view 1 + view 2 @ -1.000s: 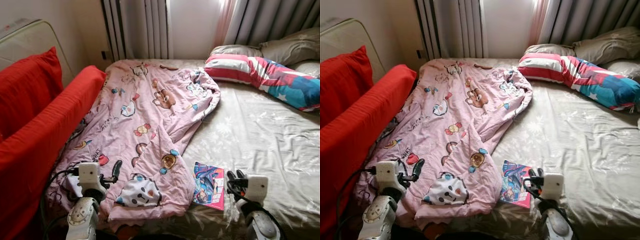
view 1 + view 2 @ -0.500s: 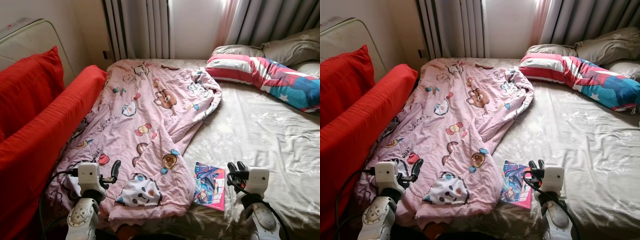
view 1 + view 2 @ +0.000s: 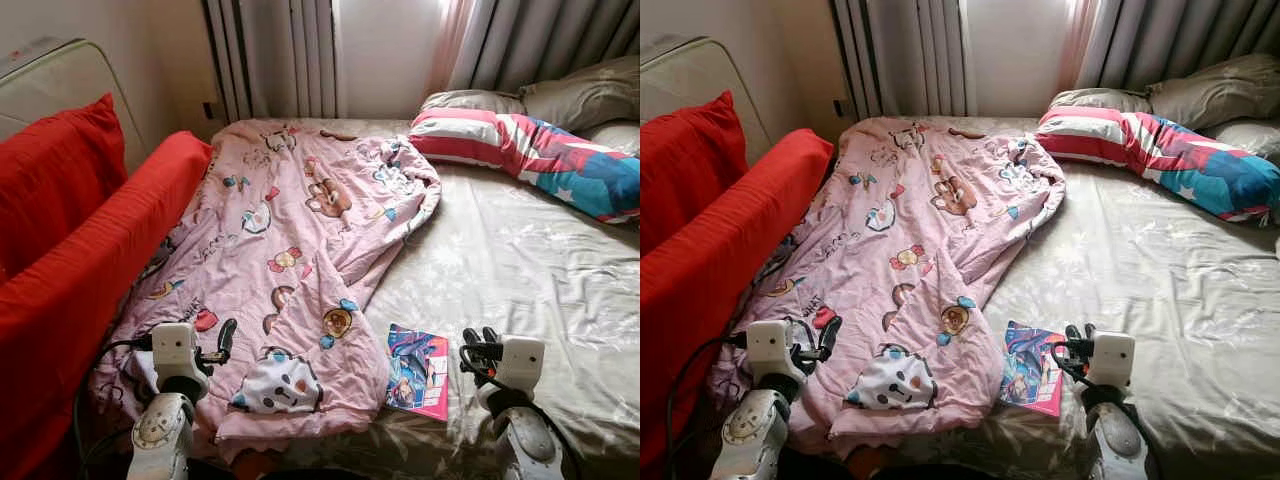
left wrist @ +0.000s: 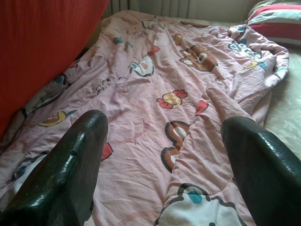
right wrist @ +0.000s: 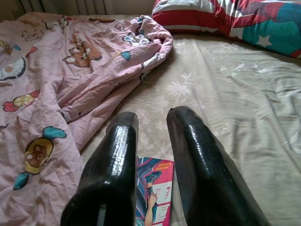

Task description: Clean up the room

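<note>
Progress: barely begun, you judge | blanket rumpled, magazine at bed near edge | left pincer wide open, right pincer slightly parted, both empty

The bed fills the middle and right of the frame. On it lie a pink blanket at the left, a magazine low in the centre, and pillows at the upper right.

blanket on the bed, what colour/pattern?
Pink blanket printed with cartoon animals and sweets; clearest in the left eye view.
</note>
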Robot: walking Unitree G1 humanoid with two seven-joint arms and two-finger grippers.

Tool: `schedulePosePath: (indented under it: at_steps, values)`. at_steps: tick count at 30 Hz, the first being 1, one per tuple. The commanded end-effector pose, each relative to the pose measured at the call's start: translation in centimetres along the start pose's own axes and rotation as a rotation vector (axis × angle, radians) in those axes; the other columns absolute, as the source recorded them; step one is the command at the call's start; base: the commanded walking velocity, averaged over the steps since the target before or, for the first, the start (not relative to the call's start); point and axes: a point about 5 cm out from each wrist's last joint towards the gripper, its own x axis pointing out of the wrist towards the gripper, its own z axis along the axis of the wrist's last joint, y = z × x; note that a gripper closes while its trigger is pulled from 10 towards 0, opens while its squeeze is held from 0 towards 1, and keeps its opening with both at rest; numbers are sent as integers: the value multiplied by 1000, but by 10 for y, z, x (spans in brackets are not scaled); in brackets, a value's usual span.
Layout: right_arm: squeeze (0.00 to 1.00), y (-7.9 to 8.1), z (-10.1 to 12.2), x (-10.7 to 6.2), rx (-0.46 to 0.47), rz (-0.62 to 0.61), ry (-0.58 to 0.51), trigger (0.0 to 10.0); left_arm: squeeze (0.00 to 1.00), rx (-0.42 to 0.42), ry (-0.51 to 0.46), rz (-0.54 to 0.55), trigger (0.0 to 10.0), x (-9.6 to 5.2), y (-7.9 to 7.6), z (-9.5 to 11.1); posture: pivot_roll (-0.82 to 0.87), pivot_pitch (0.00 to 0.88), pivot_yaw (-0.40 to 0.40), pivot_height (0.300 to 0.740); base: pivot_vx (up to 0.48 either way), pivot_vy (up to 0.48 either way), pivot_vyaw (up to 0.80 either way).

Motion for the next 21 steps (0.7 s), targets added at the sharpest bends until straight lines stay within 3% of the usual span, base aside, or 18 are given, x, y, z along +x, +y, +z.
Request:
schedulePosePath:
  at_steps: [1,12,21]
  values:
    - [0,2,-1,2,5,2,14,10000,0,8,-17,1,10000,4,1,6,-40,0,31,705,0,0,0]
    - [0,4,-1,4,-12,3,22,10000,0,13,-13,2,10000,5,-1,6,-35,0,25,646,0,0,0]
    - [0,3,0,5,-14,-10,19,10000,0,18,-3,16,10000,4,4,4,-28,0,24,646,0,0,0]
